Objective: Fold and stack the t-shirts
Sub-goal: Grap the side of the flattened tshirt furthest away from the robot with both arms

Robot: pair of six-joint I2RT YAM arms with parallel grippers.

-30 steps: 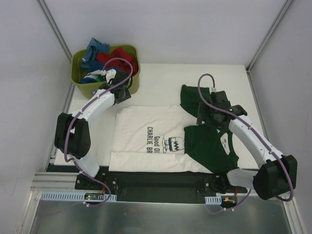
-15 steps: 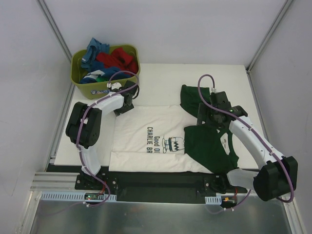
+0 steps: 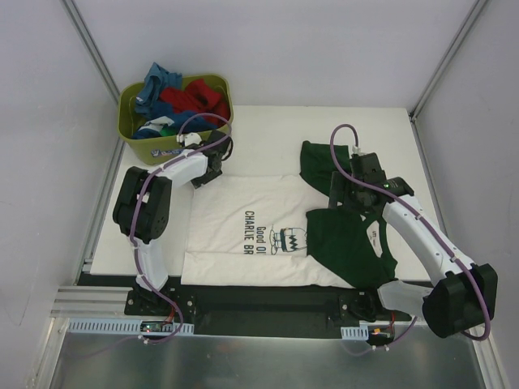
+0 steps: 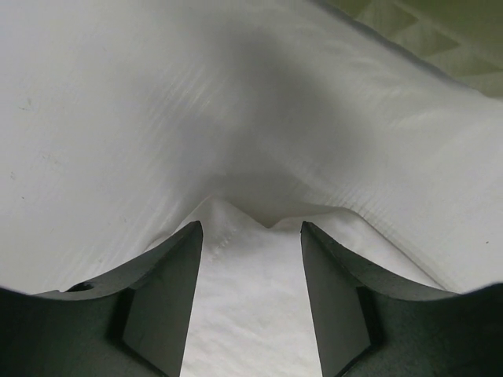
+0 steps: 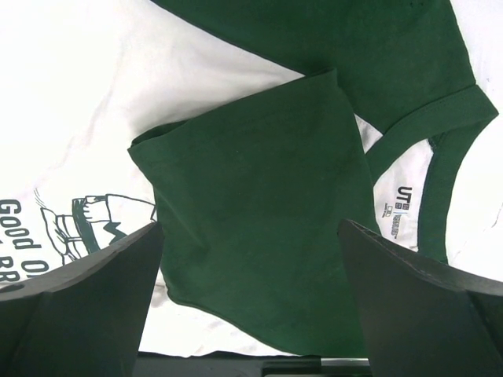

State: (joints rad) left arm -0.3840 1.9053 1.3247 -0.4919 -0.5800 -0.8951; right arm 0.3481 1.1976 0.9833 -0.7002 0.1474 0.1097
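Observation:
The cream t-shirt with dark green sleeves and a black cartoon print lies flat across the table's middle. One green sleeve is folded over its chest, and the other points to the far side. My left gripper is down at the shirt's far left corner. In the left wrist view that cream corner lies between the parted fingers, so the left gripper is open. My right gripper hovers wide open above the folded green sleeve. Blue and red shirts fill the tub.
The olive-green plastic tub stands at the far left corner of the white table, just beyond my left gripper. White walls with metal posts close in the sides. A black rail runs along the near edge.
My left arm has lowered straight down to the shirt's far left corner. The right arm has barely moved.

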